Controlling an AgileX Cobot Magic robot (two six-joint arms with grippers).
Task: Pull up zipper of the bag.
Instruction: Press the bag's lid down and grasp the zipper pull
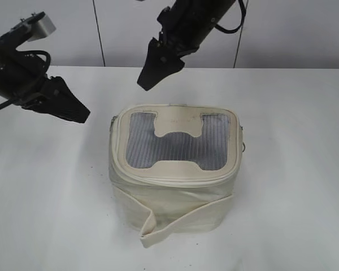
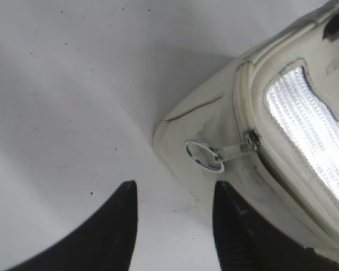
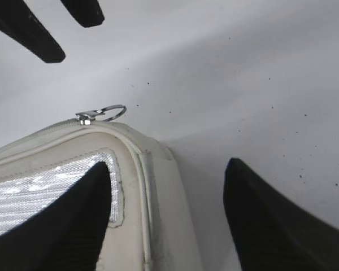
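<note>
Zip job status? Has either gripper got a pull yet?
Done: approach only. Both grippers hang open and empty above the table, clear of the bag. In hand: the left gripper is lined up near a ring pull at the bag's corner, not touching it; the right gripper straddles the same corner, its slider beyond. Left: gripping a pull, bracing the bag, and running the zipper, which shows a dark gap behind the slider.

Place: a robot test lab
Table: big plain white table top [image 1: 305, 169]
Wall: bare pale grey wall panels [image 1: 124, 28] behind it
</note>
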